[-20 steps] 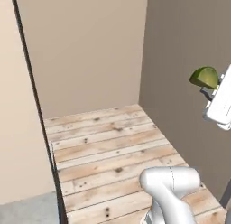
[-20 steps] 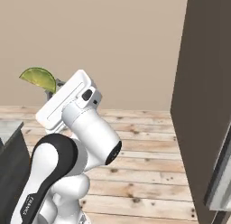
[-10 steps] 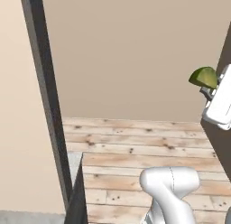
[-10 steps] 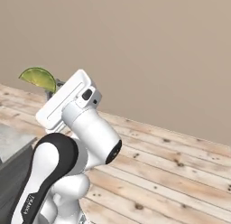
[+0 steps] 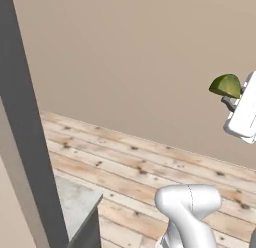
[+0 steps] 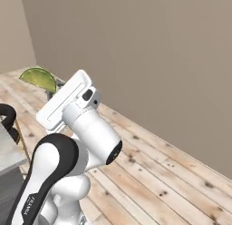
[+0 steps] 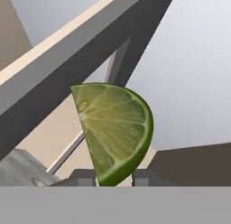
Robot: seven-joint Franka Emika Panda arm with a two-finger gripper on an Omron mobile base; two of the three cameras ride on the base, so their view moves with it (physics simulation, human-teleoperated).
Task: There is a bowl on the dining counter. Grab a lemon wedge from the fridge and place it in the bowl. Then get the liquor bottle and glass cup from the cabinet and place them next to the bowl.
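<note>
My gripper is shut on the lemon wedge, a yellow-green half-round slice standing up between the two dark fingertips. The left base view has the lemon wedge held high at the right, in front of the white hand. From the right base view the lemon wedge sits at the upper left, above the raised arm, with the gripper just under it. The bowl, the fridge, the liquor bottle and the glass cup are out of view.
A plain tan wall stands beyond a wood plank floor. A tall dark grey panel rises at the left, with a grey countertop corner beside it. A grey surface edge shows at the left.
The whole scene has swung across both base views as the base turns: the dark panels have shifted and the tan wall now spans the frames. The arm holds the lemon wedge in the same raised pose.
</note>
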